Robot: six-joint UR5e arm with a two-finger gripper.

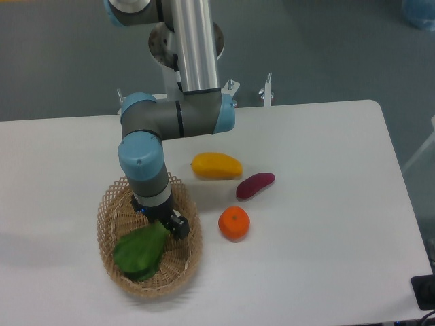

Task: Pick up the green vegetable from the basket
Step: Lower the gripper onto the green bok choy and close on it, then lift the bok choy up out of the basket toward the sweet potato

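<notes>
The bok choy (141, 252), with broad dark green leaves, lies inside the oval tan wicker basket (109, 216) at the front left of the table. Its paler stem end points up and right, toward the gripper. My gripper (170, 226) reaches down into the basket at the stem end of the bok choy. The fingers are mostly hidden by the wrist and the leaves, so I cannot tell whether they are closed on the stem.
A yellow mango-like fruit (216, 166), a purple sweet potato (255, 185) and an orange (234, 223) lie on the white table (326, 224) to the right of the basket. The arm's base stands at the back edge.
</notes>
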